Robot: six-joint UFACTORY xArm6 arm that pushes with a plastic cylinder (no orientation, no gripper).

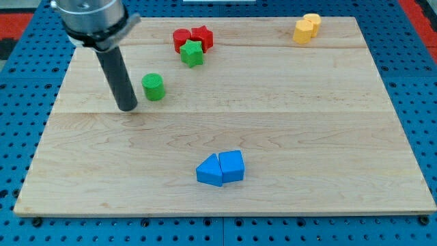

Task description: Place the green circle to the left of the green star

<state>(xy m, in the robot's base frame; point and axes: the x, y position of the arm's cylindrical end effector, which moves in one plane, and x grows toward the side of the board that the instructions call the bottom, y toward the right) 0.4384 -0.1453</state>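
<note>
The green circle (153,87) is a short green cylinder on the wooden board's upper left part. The green star (192,52) lies up and to the right of it, touching the red blocks. My tip (128,108) rests on the board just left of and slightly below the green circle, a small gap away. The rod rises from the tip to the view's top left.
A red circle (181,39) and a red star (202,36) sit together right above the green star. Two yellow blocks (306,29) lie at the top right. Two blue blocks (220,168) lie at bottom centre. The wooden board (307,137) sits on a blue pegboard.
</note>
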